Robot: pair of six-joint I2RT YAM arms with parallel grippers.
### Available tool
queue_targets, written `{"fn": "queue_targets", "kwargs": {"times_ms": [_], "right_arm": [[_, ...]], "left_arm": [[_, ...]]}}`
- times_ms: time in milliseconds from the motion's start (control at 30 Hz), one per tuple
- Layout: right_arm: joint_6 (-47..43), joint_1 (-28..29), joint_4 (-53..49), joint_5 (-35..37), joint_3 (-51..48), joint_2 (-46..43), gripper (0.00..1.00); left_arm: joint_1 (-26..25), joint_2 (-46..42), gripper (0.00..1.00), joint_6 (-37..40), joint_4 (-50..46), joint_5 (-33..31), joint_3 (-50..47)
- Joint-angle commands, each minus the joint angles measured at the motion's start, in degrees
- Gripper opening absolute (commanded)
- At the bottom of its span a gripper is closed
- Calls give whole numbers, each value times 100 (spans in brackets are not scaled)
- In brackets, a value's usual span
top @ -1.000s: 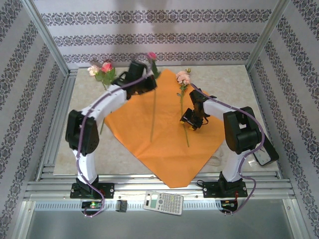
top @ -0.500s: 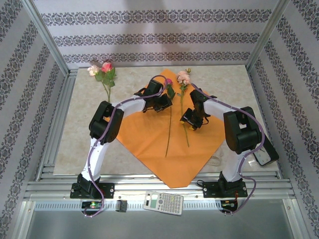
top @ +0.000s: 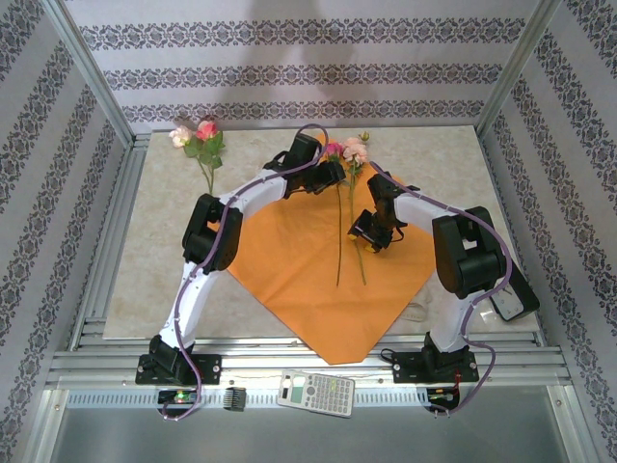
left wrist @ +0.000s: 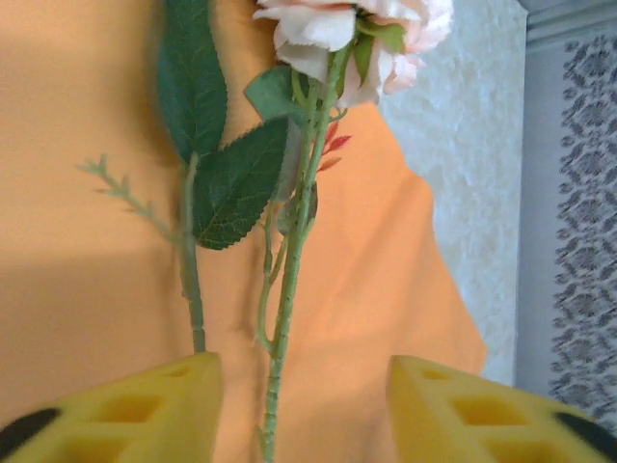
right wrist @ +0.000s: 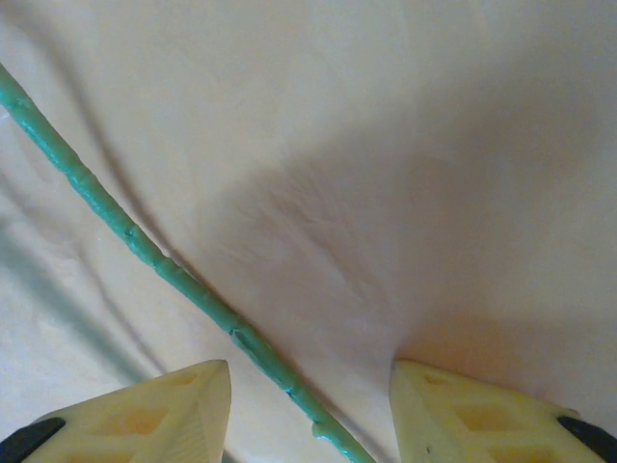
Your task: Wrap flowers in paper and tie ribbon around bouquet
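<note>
Two flowers (top: 355,150) lie side by side on the orange paper (top: 280,260); left gripper (left wrist: 301,367) straddles their stems with jaws apart, right gripper (right wrist: 308,371) likewise parted, holding nothing.

Arms: left arm (top: 190,301) and right arm (top: 449,323) have white shells with black joint housings.
Cables (top: 308,128): purple, running along each arm.
Bases (top: 178,368): black plates on a silver rail.
Left gripper (left wrist: 304,359): yellow fingers with hollow cut-outs and black outer ends.
Right gripper (right wrist: 309,365): paler yellow fingers of the same shape.
</note>
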Motion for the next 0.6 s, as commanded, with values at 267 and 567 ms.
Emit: {"fn": "queue_targets", "kwargs": {"times_ms": [267, 567], "right_arm": [[-118, -28, -54, -69, -94, 35, 49], [-140, -26, -71, -91, -25, 88, 49]], "left_arm": [[384, -1398, 63, 891, -2877, -1614, 282], [2316, -1953, 41, 2501, -4009, -2589, -858]]}}
